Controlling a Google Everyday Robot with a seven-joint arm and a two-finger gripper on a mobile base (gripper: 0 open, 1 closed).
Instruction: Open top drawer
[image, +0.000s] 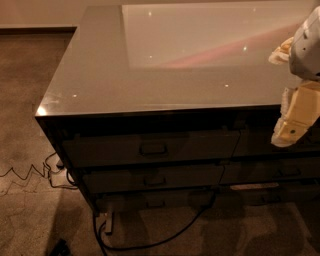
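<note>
Three drawer fronts stack below the bench's front edge. The top drawer is the highest and is shut, with its loop handle nearer the front-left corner. The cream gripper hangs at that edge's right end, well apart from the handle; it is wide open. Best approach: travel left, hook the loop squarely, pull straight out.

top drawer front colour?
Top drawer: dark grey-black, camera view. Pincer hangs at right edge.

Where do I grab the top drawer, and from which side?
Grip the small loop handle at the centre of the top drawer, coming straight from the front: only it stands off the flat face. The gripper hangs well to its right.
</note>
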